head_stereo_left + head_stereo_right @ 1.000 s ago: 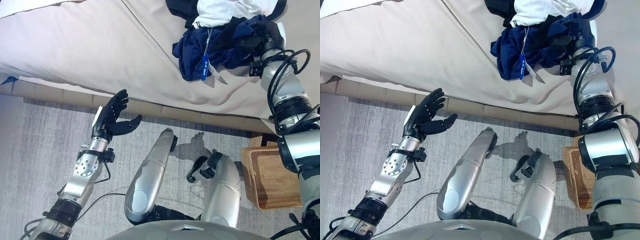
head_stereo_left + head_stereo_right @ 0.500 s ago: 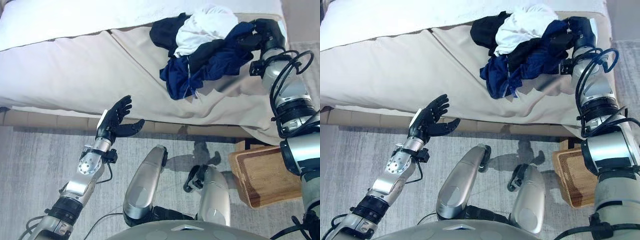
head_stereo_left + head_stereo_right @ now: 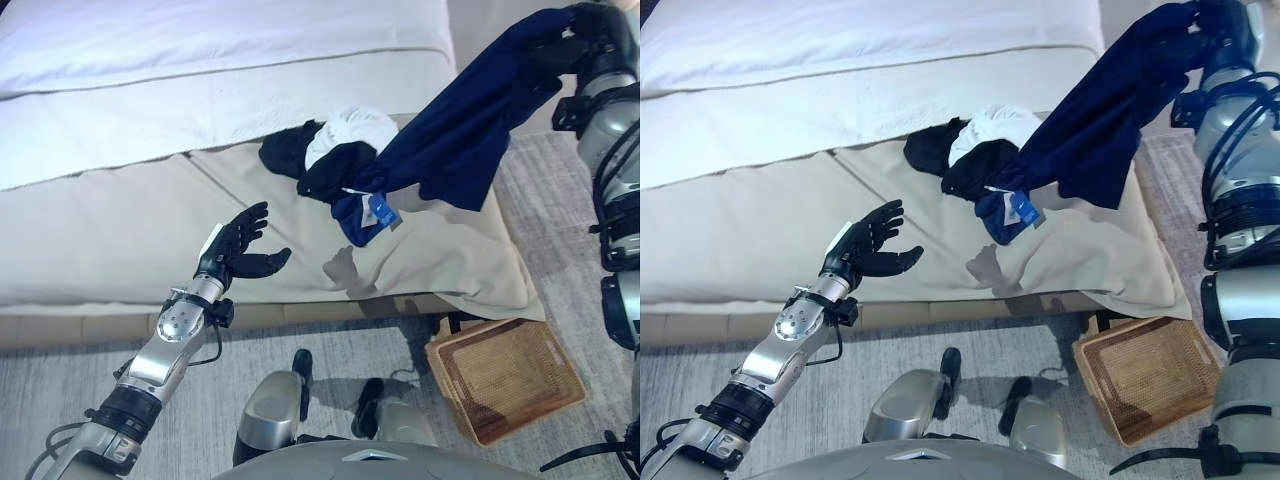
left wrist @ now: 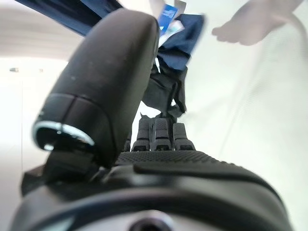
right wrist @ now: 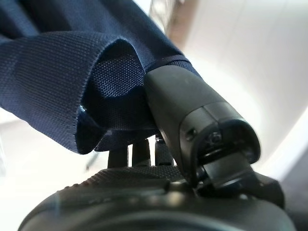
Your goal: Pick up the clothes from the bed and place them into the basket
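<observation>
Your navy blue cloth garment [image 3: 470,130] hangs stretched from the right hand [image 3: 590,25], whose fingers pinch its top, down to the black-and-white clothes pile [image 3: 335,155] on the beige bed [image 3: 120,220]. Your left hand [image 3: 238,245] hovers empty, fingers spread. The brown wicker basket [image 3: 505,378] sits on the floor beside the bed.

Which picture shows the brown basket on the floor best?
The left eye view: the whole wicker basket shows beside the bed's corner. The right eye view hides its right edge behind the robot's arm. Neither wrist view shows it.
</observation>
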Robot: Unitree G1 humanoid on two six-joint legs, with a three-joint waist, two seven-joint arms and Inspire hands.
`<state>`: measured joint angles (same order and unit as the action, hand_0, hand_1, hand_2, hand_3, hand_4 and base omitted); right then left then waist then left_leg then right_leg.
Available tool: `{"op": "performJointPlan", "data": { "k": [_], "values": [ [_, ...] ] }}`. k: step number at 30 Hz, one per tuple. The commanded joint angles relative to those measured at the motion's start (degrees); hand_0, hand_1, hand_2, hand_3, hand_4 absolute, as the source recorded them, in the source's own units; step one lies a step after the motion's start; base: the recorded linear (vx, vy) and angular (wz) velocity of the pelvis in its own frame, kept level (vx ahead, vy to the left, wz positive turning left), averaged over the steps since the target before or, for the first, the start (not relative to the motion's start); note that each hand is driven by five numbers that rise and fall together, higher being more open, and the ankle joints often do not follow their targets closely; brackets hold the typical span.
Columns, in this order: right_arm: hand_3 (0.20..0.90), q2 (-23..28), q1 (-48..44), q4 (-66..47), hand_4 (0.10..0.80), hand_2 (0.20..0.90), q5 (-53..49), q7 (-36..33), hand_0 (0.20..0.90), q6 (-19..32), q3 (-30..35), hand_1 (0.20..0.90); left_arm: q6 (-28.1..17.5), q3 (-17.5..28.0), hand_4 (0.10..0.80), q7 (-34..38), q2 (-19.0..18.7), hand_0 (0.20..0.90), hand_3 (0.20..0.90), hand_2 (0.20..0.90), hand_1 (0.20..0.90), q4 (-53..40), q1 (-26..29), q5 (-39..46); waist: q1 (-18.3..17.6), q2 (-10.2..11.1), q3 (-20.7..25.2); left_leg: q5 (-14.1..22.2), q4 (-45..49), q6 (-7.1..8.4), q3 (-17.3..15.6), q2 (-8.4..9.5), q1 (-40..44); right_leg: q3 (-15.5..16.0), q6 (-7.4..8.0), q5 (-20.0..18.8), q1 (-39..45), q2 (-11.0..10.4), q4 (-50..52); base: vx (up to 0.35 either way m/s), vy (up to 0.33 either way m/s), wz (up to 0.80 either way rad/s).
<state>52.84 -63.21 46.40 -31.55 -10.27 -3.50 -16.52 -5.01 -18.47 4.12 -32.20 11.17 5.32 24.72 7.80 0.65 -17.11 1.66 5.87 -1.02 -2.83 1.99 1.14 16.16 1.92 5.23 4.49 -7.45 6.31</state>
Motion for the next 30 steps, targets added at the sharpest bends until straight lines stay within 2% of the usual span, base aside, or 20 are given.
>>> {"op": "performJointPlan", "data": {
  "k": [1,6,13,24,30],
  "values": [
    [0.2,7.2,-6.3,-2.7,0.1,0.3,-0.6,-2.8,0.3,6.3,-2.1,0.3,-5.2,-2.2,0.8,1.1,0.0,0.9,0.9,0.9,0.9,0.9,-1.3,-0.4,-2.0,1.0,12.9,2.5,-4.3,2.39,-3.3,-2.25,1.8,-0.8,1.82,-3.9,-1.3,0.9,-4.7,-0.026,0.009,-0.13],
    [0.2,11.0,-8.1,-3.8,0.1,0.3,-0.1,-3.5,0.3,6.3,-3.1,0.3,-6.6,-2.8,0.8,1.1,0.6,0.9,0.9,0.9,0.9,2.8,0.1,-0.5,-4.4,1.4,14.5,1.1,-9.5,2.49,-4.3,-2.22,4.4,-3.3,2.5,-6.5,-0.6,2.2,-9.2,-0.052,0.006,-0.24],
    [0.2,14.6,-10.6,-5.0,0.1,0.3,-0.6,-5.0,0.3,5.7,-4.7,0.3,-8.0,-4.1,0.8,-0.5,1.2,0.9,0.9,0.9,0.9,6.5,2.1,-1.5,-7.8,1.7,15.1,2.0,-9.7,2.17,-6.9,-2.17,6.2,-6.8,2.68,-6.8,-0.4,3.2,-9.5,0.0,0.013,-0.3],
    [0.2,19.8,0.0,-9.2,0.1,0.3,-0.3,-3.6,0.3,2.3,3.8,0.3,-5.8,-3.7,0.8,-1.5,1.6,0.9,0.9,0.9,0.9,8.4,5.0,-4.0,-13.3,2.0,14.4,3.0,-9.5,1.64,-10.6,-2.14,7.8,-11.8,3.66,-8.5,-1.1,4.1,-10.6,0.033,0.008,-0.26],
    [0.2,22.4,8.6,-12.6,0.1,0.3,-1.9,-1.6,0.3,2.0,11.6,0.3,-3.8,-2.2,0.8,-0.1,2.0,0.9,0.9,0.9,0.9,8.9,6.2,-3.8,-16.0,1.6,14.2,3.2,-9.7,1.27,-12.0,-2.12,7.9,-14.1,3.99,-9.1,-2.2,4.8,-10.8,0.019,-0.002,-0.22]
  ]
}}
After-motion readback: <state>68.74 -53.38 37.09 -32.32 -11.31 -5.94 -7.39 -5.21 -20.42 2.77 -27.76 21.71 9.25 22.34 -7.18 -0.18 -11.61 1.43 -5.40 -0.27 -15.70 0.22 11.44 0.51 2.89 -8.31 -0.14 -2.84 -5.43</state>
